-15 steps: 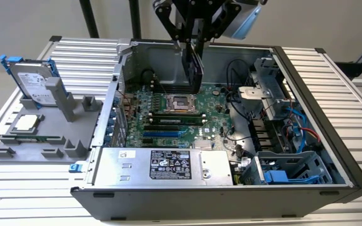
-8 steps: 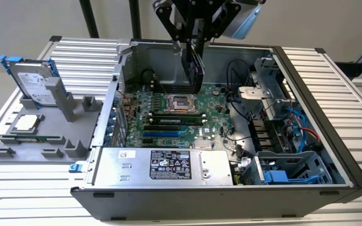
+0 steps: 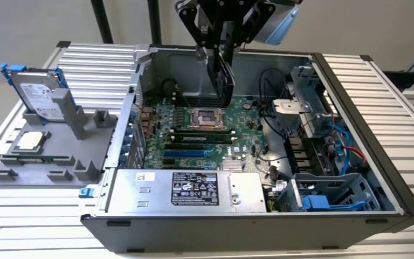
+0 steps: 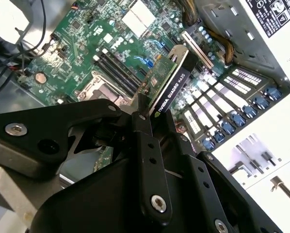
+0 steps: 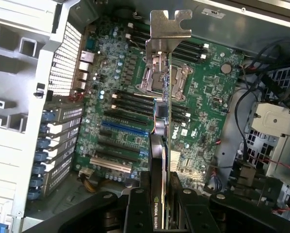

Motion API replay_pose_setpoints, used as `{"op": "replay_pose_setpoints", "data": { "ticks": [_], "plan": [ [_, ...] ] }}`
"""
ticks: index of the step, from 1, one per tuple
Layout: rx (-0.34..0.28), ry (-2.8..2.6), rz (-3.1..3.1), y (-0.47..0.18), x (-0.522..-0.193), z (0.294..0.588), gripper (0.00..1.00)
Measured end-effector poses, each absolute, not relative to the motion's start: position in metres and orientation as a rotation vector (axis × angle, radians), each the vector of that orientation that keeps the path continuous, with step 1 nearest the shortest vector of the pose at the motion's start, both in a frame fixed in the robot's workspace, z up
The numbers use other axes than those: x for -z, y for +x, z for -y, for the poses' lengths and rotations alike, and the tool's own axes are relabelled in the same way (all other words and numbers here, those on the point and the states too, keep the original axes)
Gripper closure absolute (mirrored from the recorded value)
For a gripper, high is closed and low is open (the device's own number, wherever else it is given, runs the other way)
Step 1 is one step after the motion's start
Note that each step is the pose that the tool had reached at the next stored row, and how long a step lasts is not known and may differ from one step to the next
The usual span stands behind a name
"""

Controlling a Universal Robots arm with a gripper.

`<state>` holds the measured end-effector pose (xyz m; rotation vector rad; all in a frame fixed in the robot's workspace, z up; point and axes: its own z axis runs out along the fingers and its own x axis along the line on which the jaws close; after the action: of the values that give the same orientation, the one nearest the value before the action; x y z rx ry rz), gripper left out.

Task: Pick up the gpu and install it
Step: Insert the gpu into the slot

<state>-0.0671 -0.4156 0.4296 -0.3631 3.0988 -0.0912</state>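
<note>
Okay, counts first: one gripper [image 3: 219, 54], one gpu [image 3: 226, 81], one open computer case [image 3: 264, 232], one motherboard [image 3: 200, 135], one power supply [image 3: 185, 189]. The fingers were pinched on the gpu, one on each face, and the card hung edge-on over the motherboard near the processor socket, not seated in any slot. In both wrist views the gpu [image 4: 167, 87] [image 5: 167, 97] stuck out past the gripper [image 4: 150, 114] [image 5: 157, 194], silver bracket [image 5: 169, 29] at the far end in the first.

At the exterior view's left, one gray fixture [image 3: 20, 172] held one hard drive [image 3: 38, 97] with blue rails standing up, one square silver chip [image 3: 30, 141] and one memory stick [image 3: 34, 159] lying flat.

The arm was cut off at the top of the exterior view. In both wrist views the gripper body hid the card's near end, and the card's connector edge was hard to make out.

Everything sat on a slatted metal table [image 3: 379, 97], with a pale wall behind.
</note>
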Motion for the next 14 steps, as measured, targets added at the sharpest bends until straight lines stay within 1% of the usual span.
{"op": "replay_pose_setpoints", "data": {
  "ticks": [14],
  "plan": [
    [0.091, -0.432, -3.089, -0.0672, -0.4297, 0.4156, 1.00]
  ]
}}
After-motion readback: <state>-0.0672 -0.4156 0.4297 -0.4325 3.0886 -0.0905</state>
